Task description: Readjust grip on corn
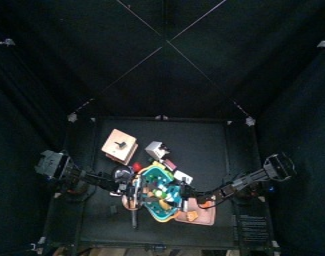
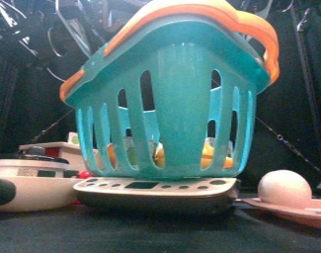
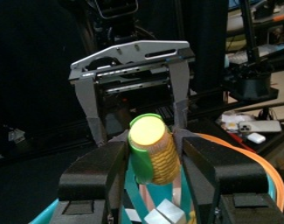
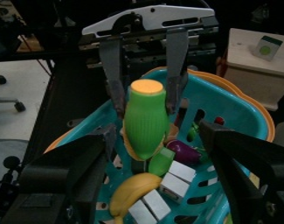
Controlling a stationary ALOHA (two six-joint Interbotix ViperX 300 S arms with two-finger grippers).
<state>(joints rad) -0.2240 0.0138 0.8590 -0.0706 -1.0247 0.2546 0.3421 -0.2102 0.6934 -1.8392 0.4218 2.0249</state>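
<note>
Here, the left pincer (image 3: 152,179) is clamping the upper, yellow-capped end of the corn (image 3: 152,150), holding the cob upright over the turquoise basket (image 4: 232,114), while the right pincer (image 4: 148,179) is standing spread to its widest, gripping nothing, its jaws facing the cob from the other side. In the right wrist view the left pincer (image 4: 142,87) is showing as two grey fingers flanking the green husk end. The cob is looking like a light, stiff plastic toy with a bumpy, rounded skin, so it is probably apt to slip or swivel; a hold across its middle, square to its length, seems safest. Beneath it, a banana (image 4: 134,192) and other toy food are lying in the basket, which is sitting on a scale (image 2: 156,190) on the table (image 2: 136,232).
</note>
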